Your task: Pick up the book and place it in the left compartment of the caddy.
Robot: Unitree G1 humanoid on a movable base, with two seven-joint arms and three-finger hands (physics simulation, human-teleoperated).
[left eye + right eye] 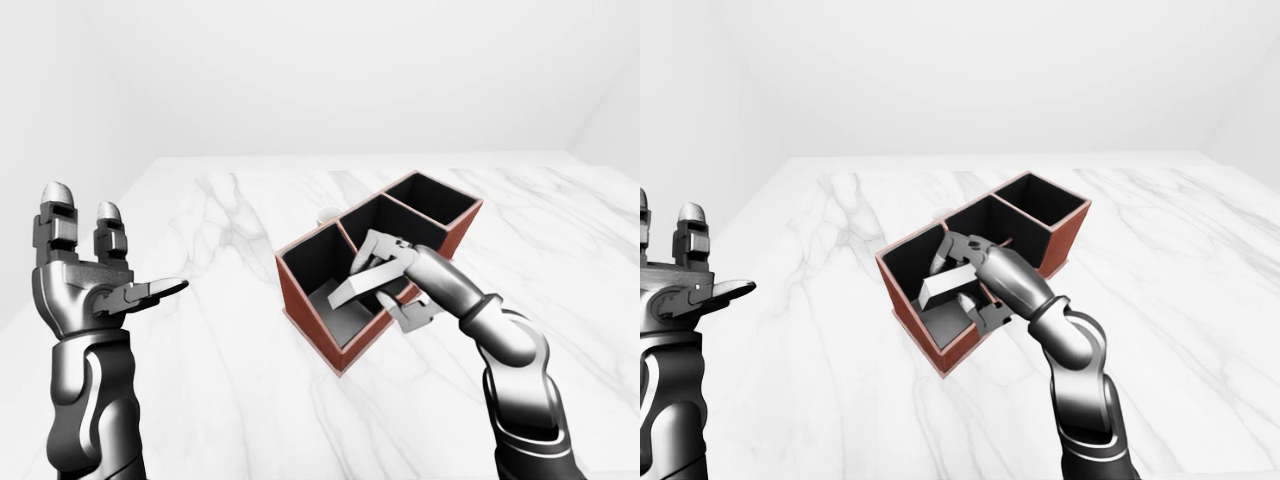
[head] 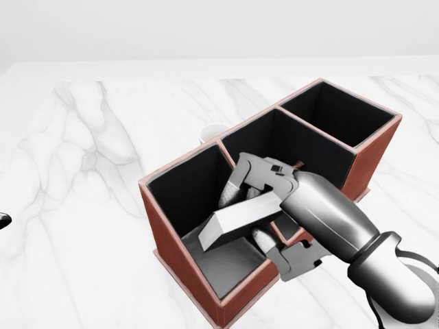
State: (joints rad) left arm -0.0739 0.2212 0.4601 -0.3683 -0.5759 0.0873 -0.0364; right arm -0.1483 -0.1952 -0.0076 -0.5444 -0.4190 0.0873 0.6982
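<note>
The caddy [image 2: 171, 236] is a red-brown box with three black-lined compartments, set diagonally on the white marble table [image 2: 82, 178]. My right hand [image 2: 250, 209] is shut on the book [image 2: 230, 225], a pale grey slab. The book is tilted: its lower end dips into the left compartment [image 2: 184, 188], and its upper end rests in my fingers [image 2: 239, 179] over the divider to the middle compartment. My left hand [image 1: 125, 245] is open and empty, raised palm-in at the far left of the left-eye view, well away from the caddy.
A small white round object [image 2: 212, 130] shows just behind the caddy's left compartment, mostly hidden. The middle compartment [image 2: 302, 147] and right compartment [image 2: 339, 113] are dark inside. The marble table extends all around the caddy.
</note>
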